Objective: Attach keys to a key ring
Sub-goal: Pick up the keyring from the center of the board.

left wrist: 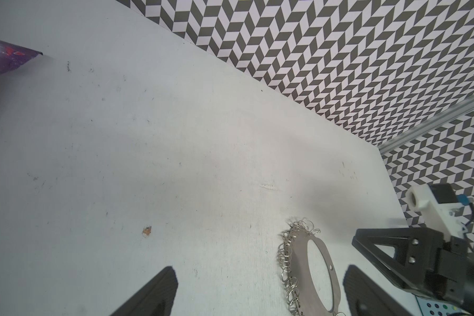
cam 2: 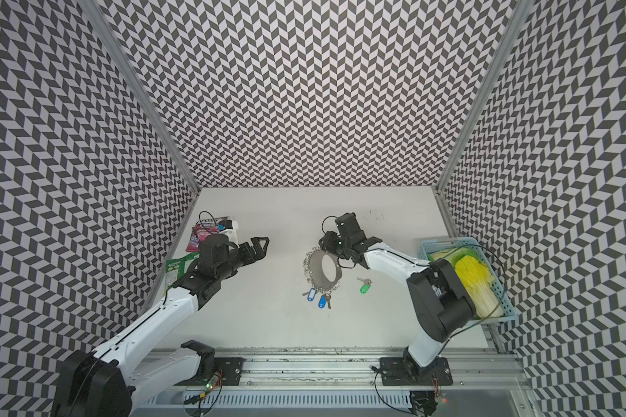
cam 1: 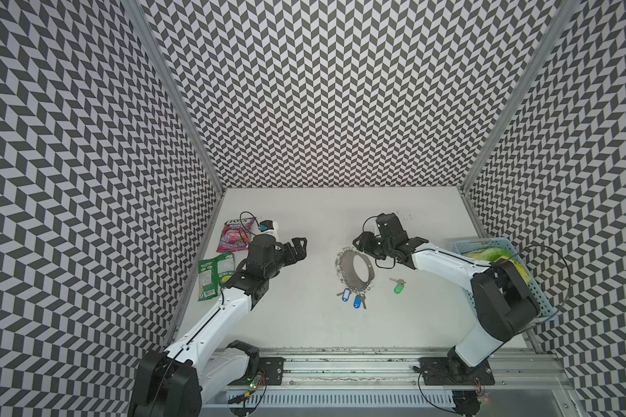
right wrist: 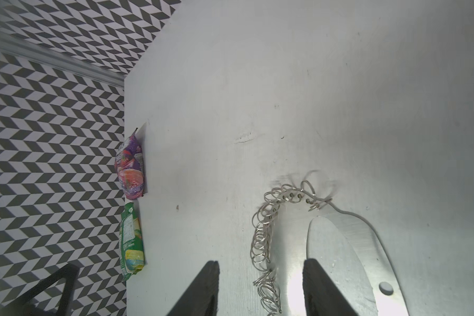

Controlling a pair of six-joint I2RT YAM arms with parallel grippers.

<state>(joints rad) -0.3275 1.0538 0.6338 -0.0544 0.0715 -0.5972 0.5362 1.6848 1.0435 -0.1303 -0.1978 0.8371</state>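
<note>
Your right claw [right wrist: 262,262] sits half open and empty above the key ring [right wrist: 288,235]; centre its fringed edge before squeezing.

Purple pouch [cam 1: 234,236] and green pouch [cam 1: 214,274] lie beside one wall, blue basket [cam 1: 537,290] opposite.

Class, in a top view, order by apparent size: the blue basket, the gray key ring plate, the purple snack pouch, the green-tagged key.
1. blue basket, though partly hidden.
2. key ring plate and purple snack pouch: too alike to rank; the pouch is partly covered.
3. green-tagged key.
</note>
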